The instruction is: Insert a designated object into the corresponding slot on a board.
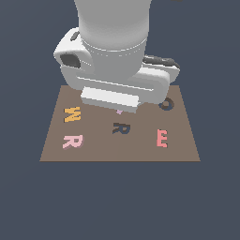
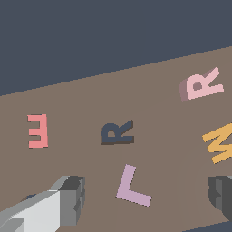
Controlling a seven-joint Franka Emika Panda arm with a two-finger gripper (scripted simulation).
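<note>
The light-pink R (image 1: 72, 141) lies flat on the brown board (image 1: 101, 151) near its front corner at the exterior view's left. It also shows in the wrist view (image 2: 201, 84). The dark grey R-shaped slot (image 1: 121, 127) sits near the board's middle and is empty; it also shows in the wrist view (image 2: 117, 133). My gripper (image 2: 147, 195) is open and empty, hovering above the board behind the slot. One fingertip (image 2: 72, 197) shows well, the other (image 2: 222, 192) only at the frame's edge. In the exterior view the arm's hand (image 1: 122, 89) hides the fingers.
An orange W (image 1: 71, 114) lies behind the pink R. A salmon-pink E (image 1: 161, 138) lies at the exterior view's right. A lilac L (image 2: 131, 186) lies between my fingers. A dark ring-shaped O recess (image 1: 166, 103) is at the back right.
</note>
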